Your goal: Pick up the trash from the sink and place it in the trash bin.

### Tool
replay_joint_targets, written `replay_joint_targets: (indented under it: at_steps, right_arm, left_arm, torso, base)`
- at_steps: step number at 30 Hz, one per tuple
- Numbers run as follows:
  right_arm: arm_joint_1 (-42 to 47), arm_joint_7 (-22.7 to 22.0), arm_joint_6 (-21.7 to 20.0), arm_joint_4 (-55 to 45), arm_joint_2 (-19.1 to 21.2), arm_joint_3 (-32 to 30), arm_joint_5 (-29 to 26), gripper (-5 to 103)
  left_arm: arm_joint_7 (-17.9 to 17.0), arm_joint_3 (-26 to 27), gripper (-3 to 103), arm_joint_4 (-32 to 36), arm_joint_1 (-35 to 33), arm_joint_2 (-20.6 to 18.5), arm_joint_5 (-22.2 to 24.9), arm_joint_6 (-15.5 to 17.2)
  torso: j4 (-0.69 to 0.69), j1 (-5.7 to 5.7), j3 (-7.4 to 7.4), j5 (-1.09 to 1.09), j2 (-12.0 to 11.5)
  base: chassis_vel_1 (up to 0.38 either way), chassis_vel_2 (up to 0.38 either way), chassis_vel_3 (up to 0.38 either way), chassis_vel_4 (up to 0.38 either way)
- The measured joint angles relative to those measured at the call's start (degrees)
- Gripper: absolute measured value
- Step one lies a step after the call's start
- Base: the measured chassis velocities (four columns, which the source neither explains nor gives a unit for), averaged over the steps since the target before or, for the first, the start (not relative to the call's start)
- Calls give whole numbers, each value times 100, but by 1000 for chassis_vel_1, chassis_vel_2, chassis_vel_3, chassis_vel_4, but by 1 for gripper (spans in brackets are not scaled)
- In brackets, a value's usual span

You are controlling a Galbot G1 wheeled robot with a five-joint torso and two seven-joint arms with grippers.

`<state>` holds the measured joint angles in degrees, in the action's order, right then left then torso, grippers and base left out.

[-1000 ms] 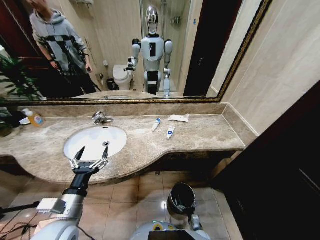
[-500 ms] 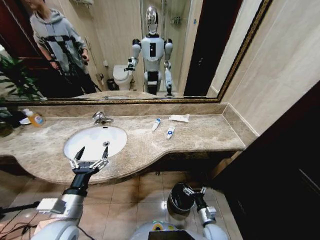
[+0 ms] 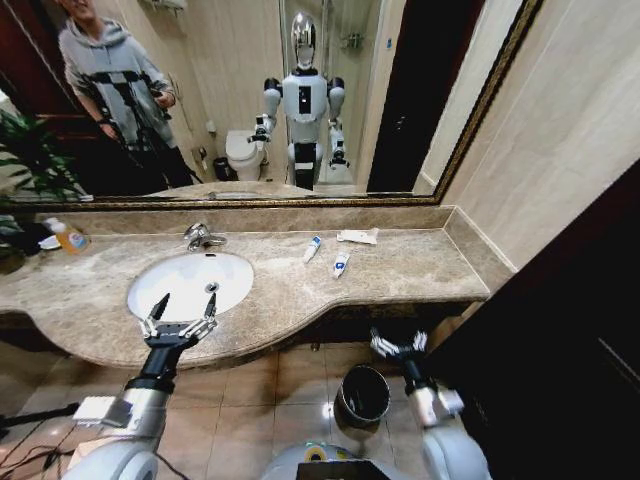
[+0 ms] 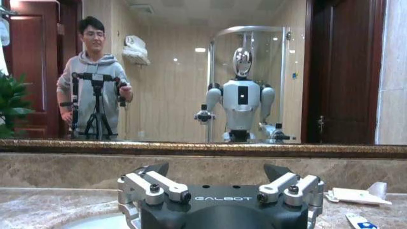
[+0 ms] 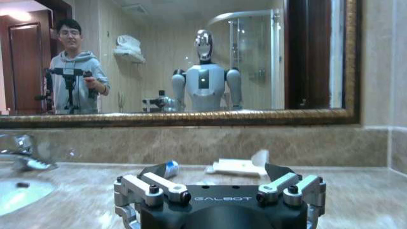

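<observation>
The white oval sink (image 3: 190,283) with its chrome faucet (image 3: 203,236) sits in the marble countertop (image 3: 420,265). The trash lies on the counter to the right of the basin: two white tubes with blue ends (image 3: 313,248) (image 3: 341,264) and a flat white wrapper (image 3: 358,236). My left gripper (image 3: 178,325) hovers open at the basin's front edge, empty. Down on the floor stands the dark trash bin (image 3: 363,395). My right gripper (image 3: 398,345) is open and empty above and to the right of the bin. The right wrist view shows a tube (image 5: 170,168) and the wrapper (image 5: 239,166) beyond the right gripper (image 5: 216,169).
A bottle of orange liquid (image 3: 68,236) stands at the counter's far left beside a plant (image 3: 30,160). A large mirror (image 3: 300,100) backs the counter. A dark wooden panel (image 3: 560,340) closes off the right side. Tiled floor (image 3: 270,390) lies under the counter.
My right arm has risen from beside the trash bin to above counter height, in front of the counter's edge. The left arm has stayed where it was.
</observation>
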<state>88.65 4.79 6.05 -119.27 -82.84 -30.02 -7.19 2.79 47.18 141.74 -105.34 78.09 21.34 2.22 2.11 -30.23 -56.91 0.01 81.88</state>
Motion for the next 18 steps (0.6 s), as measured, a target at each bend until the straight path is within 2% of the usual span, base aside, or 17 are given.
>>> replay_joint_targets:
  at_steps: [2, 6, 8, 11, 12, 14, 18]
  right_arm:
    - [-521, -219, -248, 224, 141, 161, 4, 100]
    - [-944, -368, -531, 393, 239, 341, -48, 100]
    - [-1382, -444, -861, 568, 306, 692, -119, 100]
    - [-1876, -788, -1164, 942, 375, 1280, 60, 100]
    - [-1876, -788, -1164, 942, 375, 1280, 60, 100]
    - [-2282, -1074, -1394, 1286, 434, 1720, 93, 100]
    - [-2694, -1287, -1521, 1701, 392, 1996, 111, 100]
  left_arm:
    - [0, 0, 100, 0, 0, 0, 0, 0]
    - [0, 0, 100, 0, 0, 0, 0, 0]
    - [0, 0, 100, 0, 0, 0, 0, 0]
    - [0, 0, 100, 0, -1, 0, 0, 0]
    - [0, 0, 100, 0, -1, 0, 0, 0]
    - [0, 0, 100, 0, 0, 0, 0, 0]
    - [0, 0, 100, 0, 0, 0, 0, 0]
  torso:
    - [0, 0, 0, 0, 0]
    - [0, 0, 0, 0, 0]
    - [0, 0, 0, -1, 0]
    - [0, 0, 0, 0, 0]
    - [0, 0, 0, 0, 0]
    - [0, 0, 0, -2, 0]
    - [0, 0, 0, -2, 0]
  base:
    - [0, 0, 0, 0]
    - [0, 0, 0, 0]
    - [0, 0, 0, 0]
    - [0, 0, 0, 0]
    - [0, 0, 0, 0]
    - [0, 0, 0, 0]
    - [0, 0, 0, 0]
